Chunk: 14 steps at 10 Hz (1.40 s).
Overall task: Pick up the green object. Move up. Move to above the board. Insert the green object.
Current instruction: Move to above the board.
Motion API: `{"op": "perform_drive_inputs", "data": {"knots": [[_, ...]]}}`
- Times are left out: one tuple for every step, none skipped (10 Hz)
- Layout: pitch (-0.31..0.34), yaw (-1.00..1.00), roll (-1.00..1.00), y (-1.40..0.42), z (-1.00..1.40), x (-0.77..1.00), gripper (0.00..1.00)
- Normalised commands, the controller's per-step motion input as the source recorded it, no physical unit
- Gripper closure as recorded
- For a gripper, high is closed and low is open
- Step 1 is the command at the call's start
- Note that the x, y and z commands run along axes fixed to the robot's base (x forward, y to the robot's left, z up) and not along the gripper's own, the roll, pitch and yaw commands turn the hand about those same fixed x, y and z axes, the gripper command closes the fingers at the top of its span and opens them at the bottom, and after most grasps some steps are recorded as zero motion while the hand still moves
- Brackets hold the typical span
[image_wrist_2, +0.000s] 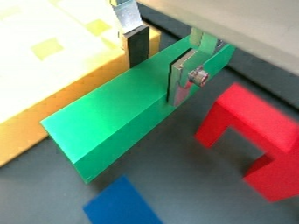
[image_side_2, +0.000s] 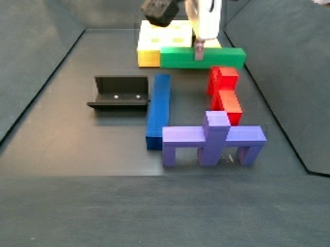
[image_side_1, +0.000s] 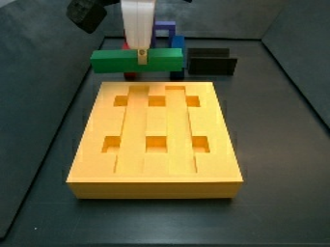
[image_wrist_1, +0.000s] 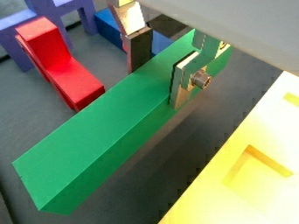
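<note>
The green object point(image_wrist_1: 105, 131) is a long green bar held in the air near the edge of the orange-yellow board point(image_wrist_1: 271, 131). It also shows in the wrist view point(image_wrist_2: 117, 118) and in both side views point(image_side_1: 114, 61) point(image_side_2: 230, 58). My gripper point(image_wrist_1: 162, 80) straddles the bar near its middle, with one finger on each long side and both touching it. It is seen from the other side in a wrist view point(image_wrist_2: 158, 77). In a side view the gripper point(image_side_1: 139, 56) comes straight down onto the bar behind the board point(image_side_1: 91, 164). The bar is off the floor.
A red block point(image_side_2: 225, 87) lies right next to the bar, with a long blue bar point(image_side_2: 158, 106) and a purple piece point(image_side_2: 213, 140) beyond it. The black fixture point(image_side_2: 123, 92) stands to one side. Dark tray walls ring the floor.
</note>
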Motion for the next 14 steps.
{"op": "perform_drive_inputs", "data": {"knots": [[0.000,0.00,0.00,0.00,1.40,0.00,1.00],[0.006,0.01,0.00,0.00,1.40,-0.01,1.00],[0.035,0.00,-0.05,-0.01,1.40,-0.04,1.00],[0.020,-0.01,-0.07,0.00,1.40,-0.03,1.00],[0.044,-0.01,-0.07,0.00,1.40,0.01,1.00],[0.078,-0.01,-0.05,0.00,1.40,0.02,1.00],[0.079,-0.01,-0.05,0.00,1.40,-0.01,1.00],[0.066,-0.01,-0.06,0.00,0.78,0.00,1.00],[0.060,-0.01,-0.07,0.01,0.26,0.03,1.00],[0.019,1.00,-0.02,-1.40,0.34,0.39,1.00],[0.020,1.00,-0.01,-1.40,0.34,0.38,1.00],[0.034,1.00,0.00,-1.40,0.32,0.42,1.00],[0.043,1.00,0.00,-1.40,0.34,0.49,1.00],[0.055,1.00,0.00,-0.90,0.22,0.35,1.00]]}}
